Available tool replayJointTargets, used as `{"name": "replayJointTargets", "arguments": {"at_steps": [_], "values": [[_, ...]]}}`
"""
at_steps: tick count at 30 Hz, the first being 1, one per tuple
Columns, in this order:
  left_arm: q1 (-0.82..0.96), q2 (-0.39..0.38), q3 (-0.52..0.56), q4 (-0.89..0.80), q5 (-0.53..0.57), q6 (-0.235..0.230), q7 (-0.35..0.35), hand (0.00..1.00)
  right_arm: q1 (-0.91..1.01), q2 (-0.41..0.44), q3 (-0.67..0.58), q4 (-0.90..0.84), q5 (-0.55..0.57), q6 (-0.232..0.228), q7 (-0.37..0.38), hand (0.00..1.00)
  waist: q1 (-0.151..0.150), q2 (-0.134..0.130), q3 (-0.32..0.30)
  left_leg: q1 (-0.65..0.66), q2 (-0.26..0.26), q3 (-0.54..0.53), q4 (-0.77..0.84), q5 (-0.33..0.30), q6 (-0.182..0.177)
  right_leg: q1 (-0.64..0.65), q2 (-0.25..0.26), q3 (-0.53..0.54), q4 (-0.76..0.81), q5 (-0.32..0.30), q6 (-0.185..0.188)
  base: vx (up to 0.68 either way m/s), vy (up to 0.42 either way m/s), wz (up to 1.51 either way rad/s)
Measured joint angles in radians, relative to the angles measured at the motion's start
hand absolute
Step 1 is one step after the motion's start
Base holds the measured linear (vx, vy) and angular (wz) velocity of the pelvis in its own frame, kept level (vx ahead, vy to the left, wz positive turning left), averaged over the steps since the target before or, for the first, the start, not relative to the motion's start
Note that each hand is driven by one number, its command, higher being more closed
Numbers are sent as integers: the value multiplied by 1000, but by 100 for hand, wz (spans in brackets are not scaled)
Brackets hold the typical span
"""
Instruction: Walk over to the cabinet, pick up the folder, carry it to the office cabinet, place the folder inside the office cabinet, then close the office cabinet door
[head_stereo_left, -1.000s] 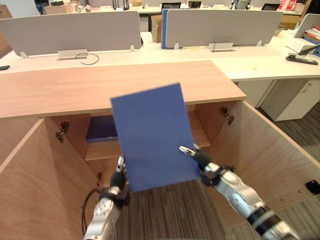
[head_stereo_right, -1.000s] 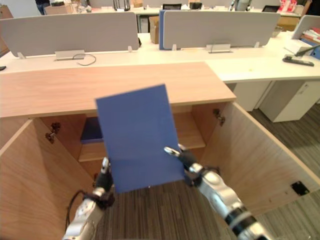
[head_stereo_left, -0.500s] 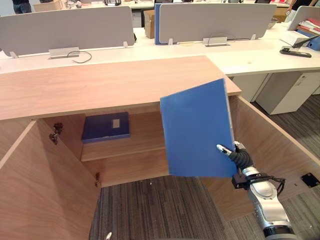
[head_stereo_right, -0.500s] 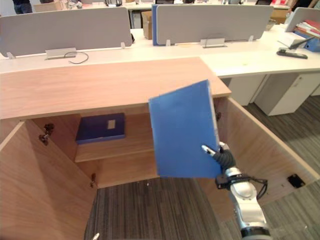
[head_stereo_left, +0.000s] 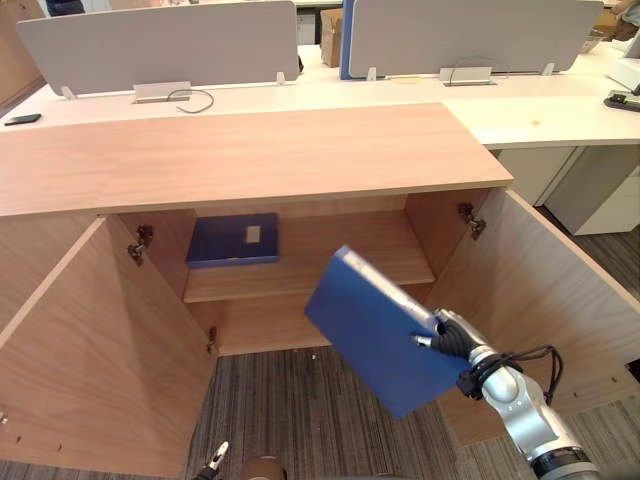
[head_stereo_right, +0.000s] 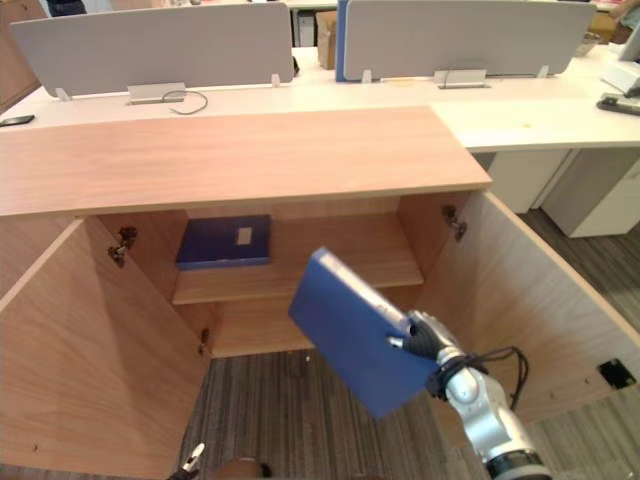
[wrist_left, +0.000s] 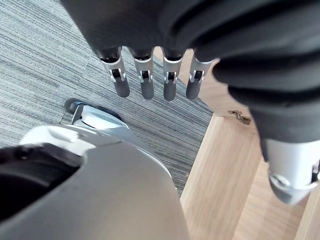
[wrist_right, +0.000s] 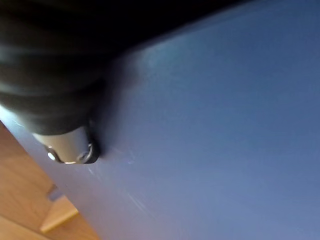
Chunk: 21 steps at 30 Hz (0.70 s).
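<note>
- Since half a second ago the folder (head_stereo_left: 385, 345) has come down and tipped over. Before, it stood nearly upright in front of the right side of the cabinet (head_stereo_left: 250, 150). Now it is slanted, with its flat face turned upward and one corner pointing toward the opening.
- The right hand (head_stereo_left: 447, 338) holds the folder alone, at the spine edge, on the upper right. The thumb (wrist_right: 70, 150) presses on the blue face and the fingers are clamped on the edge from the other side.
- The left hand (wrist_left: 150, 75), which one second ago was also on the folder, now hangs low over the carpet (wrist_left: 45, 60). Its fingers are straight and a little apart, and they hold nothing.
- The folder is in the air, before the shelf (head_stereo_left: 350, 265) and not yet on it. I cannot tell if its front corner has already crossed the front of the cabinet.
- A second folder (head_stereo_left: 233, 241) lies flat on the left part of the shelf, so the free place is on the right.
- The left door (head_stereo_left: 90, 370) and the right door (head_stereo_left: 540, 300) both stand wide open.
- In my judgement the placing has begun: the folder is leaned for sliding inside. Closing the door is left.
</note>
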<state>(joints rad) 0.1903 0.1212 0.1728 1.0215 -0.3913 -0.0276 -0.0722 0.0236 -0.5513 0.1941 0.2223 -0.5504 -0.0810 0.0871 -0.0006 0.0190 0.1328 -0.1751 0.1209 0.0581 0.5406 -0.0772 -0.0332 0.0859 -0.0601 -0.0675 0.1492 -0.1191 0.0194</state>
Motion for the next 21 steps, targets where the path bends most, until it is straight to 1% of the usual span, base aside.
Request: {"name": "replayJointTargets", "arguments": {"at_steps": [2, 4, 5, 6, 7, 8, 9, 11, 13, 14, 15, 17, 20, 21], "values": [[1, 0, -9, 2, 4, 0, 6, 0, -19, -3, 30, 36, -51, -1, -2, 100, 7, -6, 16, -15, -8, 0, 17, 24, -9, -1, -12, 23, 0, 1, 0, 4, 18, -22], [0, -2, -13, 8, 15, 0, 7, 0, -40, -2, 56, 82, -91, 0, -3, 100, 11, -3, 16, -30, -24, -9, 13, -6, -1, -12, -22, 47, -3, 2, -2, 37, 60, -19], [0, -2, -13, 8, 31, 0, 10, 0, -62, 1, 78, 117, -104, 5, -4, 100, 11, -2, 17, -34, -42, -21, -52, -23, -9, -22, -33, 53, -3, 4, -5, 38, 84, -18], [-4, -4, -13, 9, 47, 0, 14, 0, -83, 9, 89, 146, -102, 12, -4, 100, 20, 2, 19, -33, -54, -30, -153, -16, -17, -33, -41, 65, -3, 6, 2, 77, 157, -20], [-4, -8, -13, 9, 53, 0, 15, 0, -92, 10, 94, 154, -101, 17, -5, 100, 25, 10, 22, -29, -56, -41, -211, -4, -23, -35, -41, 70, -3, 3, 9, 106, 197, -30], [0, -18, -13, 12, 68, 0, 20, 0, -104, 16, 103, 173, -98, 21, -10, 100, 34, 34, 23, -3, -55, -46, -282, 73, -20, -31, -40, 84, 1, -7, 32, 174, 264, -28], [-4, -14, -15, 16, 74, 0, 27, 0, -105, 38, 113, 187, -97, 29, -14, 100, 43, 15, 20, 11, -85, -29, -306, 69, -12, -28, -66, 94, -8, -5, 41, 175, 241, -20], [-16, -10, -16, 19, 91, -1, 29, 0, -111, 40, 113, 189, -89, 26, -12, 100, 45, 9, 17, 4, -119, -18, -311, 61, 8, -27, -103, 94, -27, -1, 57, 161, 189, -1], [-21, -9, -31, 19, 104, -1, 38, 0, -138, 57, 112, 225, -77, 36, -12, 100, 46, 10, 10, 20, -170, -6, -359, 80, 43, -27, -151, 94, -47, -1, 68, 237, 217, 6], [-25, -1, -42, 17, 108, -2, 44, 0, -151, 72, 112, 257, -65, 45, -12, 100, 46, 9, -2, 24, -189, -3, -382, 84, 51, -27, -171, 94, -61, 5, 81, 221, 156, 10], [-30, 1, -52, 17, 109, -2, 45, 0, -159, 80, 112, 272, -60, 50, -11, 100, 47, 9, -4, 25, -196, -2, -386, 85, 52, -26, -178, 94, -68, 9, 87, 222, 137, 7], [-36, 9, -82, 5, 117, -2, 50, 0, -200, 115, 125, 324, -57, 63, -9, 100, 54, 8, -7, 41, -210, 7, -413, 83, 57, -26, -194, 100, -85, 26, 116, 164, 96, -9], [-40, 11, -104, -22, 115, -8, 66, 0, -235, 144, 156, 361, -50, 77, -10, 100, 65, 8, -20, 59, -218, 25, -448, 85, 61, -38, -205, 105, -86, 36, 134, 102, 58, -23], [-45, 6, -113, -37, 112, -15, 69, 0, -238, 152, 157, 366, -48, 84, -10, 100, 75, 13, -26, 68, -223, 35, -465, 87, 64, -60, -210, 119, -55, 33, 140, 115, 88, -30]]}}
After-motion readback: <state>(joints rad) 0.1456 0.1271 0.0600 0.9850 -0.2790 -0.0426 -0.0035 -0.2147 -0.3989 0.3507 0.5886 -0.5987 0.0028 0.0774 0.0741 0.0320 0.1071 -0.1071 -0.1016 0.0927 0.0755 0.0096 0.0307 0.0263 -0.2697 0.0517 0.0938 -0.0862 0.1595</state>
